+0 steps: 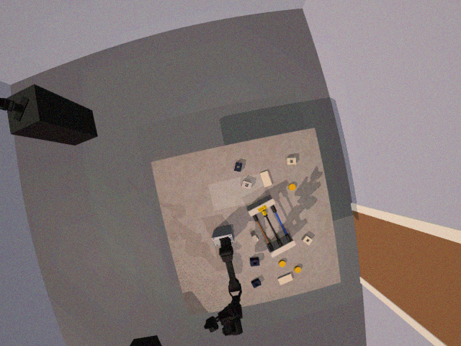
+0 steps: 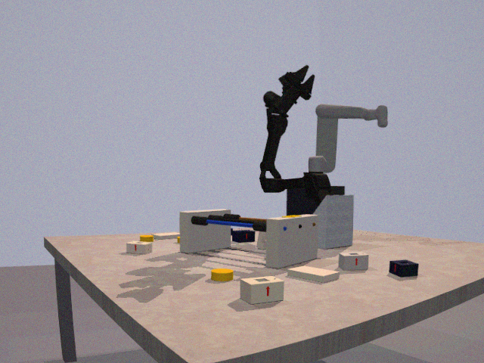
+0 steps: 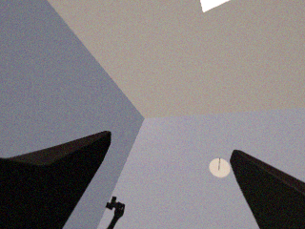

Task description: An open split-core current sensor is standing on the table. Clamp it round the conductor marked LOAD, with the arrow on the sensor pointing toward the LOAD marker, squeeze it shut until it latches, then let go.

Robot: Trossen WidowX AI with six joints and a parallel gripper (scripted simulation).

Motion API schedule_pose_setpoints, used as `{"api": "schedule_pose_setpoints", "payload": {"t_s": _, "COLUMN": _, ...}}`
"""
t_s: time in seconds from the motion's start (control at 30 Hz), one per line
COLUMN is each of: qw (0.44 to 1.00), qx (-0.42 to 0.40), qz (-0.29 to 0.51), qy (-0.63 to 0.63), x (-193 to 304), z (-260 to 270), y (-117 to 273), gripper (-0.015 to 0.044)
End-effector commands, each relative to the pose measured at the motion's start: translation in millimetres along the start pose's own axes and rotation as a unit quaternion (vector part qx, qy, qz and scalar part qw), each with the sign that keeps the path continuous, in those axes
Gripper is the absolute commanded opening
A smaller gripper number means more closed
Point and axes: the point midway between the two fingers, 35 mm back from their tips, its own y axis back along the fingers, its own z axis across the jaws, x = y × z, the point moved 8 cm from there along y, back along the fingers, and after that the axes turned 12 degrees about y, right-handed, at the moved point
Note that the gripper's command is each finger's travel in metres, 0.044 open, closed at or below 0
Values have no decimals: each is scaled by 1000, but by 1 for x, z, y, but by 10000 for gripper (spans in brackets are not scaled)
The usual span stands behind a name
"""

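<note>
My gripper (image 2: 309, 71) (image 3: 170, 146) is wide open and empty, raised high above the table and pointing up, well away from the rack. The rack has two pale end walls (image 1: 283, 249) (image 2: 293, 243) with a brown (image 1: 261, 230), a black (image 1: 271, 225) and a blue conductor (image 1: 280, 221) (image 2: 231, 223) between them. A yellow marker (image 1: 262, 208) (image 2: 291, 215) lies on one end wall, by the black conductor; its lettering is unreadable. A small whitish piece (image 1: 255, 236) (image 2: 262, 240) stands beside the rack on the brown side, partly hidden in the exterior view; it may be the open sensor, but its arrow cannot be made out.
White blocks with red arrows (image 1: 291, 161) (image 2: 254, 293), dark blocks (image 1: 256, 282) (image 2: 403, 269), yellow discs (image 1: 292, 187) (image 2: 221, 274) and pale slabs (image 1: 265, 179) (image 2: 312, 274) stand around the rack. A grey arm (image 2: 327, 136) shows behind mine.
</note>
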Motion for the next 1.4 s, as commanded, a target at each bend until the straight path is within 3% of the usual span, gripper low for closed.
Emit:
{"api": "schedule_pose_setpoints", "payload": {"t_s": 0.0, "qw": 989, "qx": 138, "qz": 7, "qy": 45, "x": 16, "z": -47, "y": 5, "gripper": 440}}
{"api": "schedule_pose_setpoints", "payload": {"t_s": 0.23, "qw": 957, "qx": 280, "qz": 15, "qy": 74, "x": 26, "z": -95, "y": 28, "gripper": 440}}
{"api": "schedule_pose_setpoints", "payload": {"t_s": 0.43, "qw": 889, "qx": 440, "qz": 30, "qy": 123, "x": 39, "z": -143, "y": 71, "gripper": 440}}
{"api": "schedule_pose_setpoints", "payload": {"t_s": 0.7, "qw": 752, "qx": 633, "qz": 65, "qy": 174, "x": 56, "z": -184, "y": 154, "gripper": 440}}
{"api": "schedule_pose_setpoints", "payload": {"t_s": 0.97, "qw": 581, "qx": 783, "qz": 107, "qy": 195, "x": 73, "z": -187, "y": 245, "gripper": 440}}
{"api": "schedule_pose_setpoints", "payload": {"t_s": 1.07, "qw": 546, "qx": 806, "qz": 115, "qy": 196, "x": 76, "z": -184, "y": 262, "gripper": 440}}
{"api": "schedule_pose_setpoints", "payload": {"t_s": 1.37, "qw": 546, "qx": 806, "qz": 115, "qy": 196, "x": 76, "z": -184, "y": 262, "gripper": 440}}
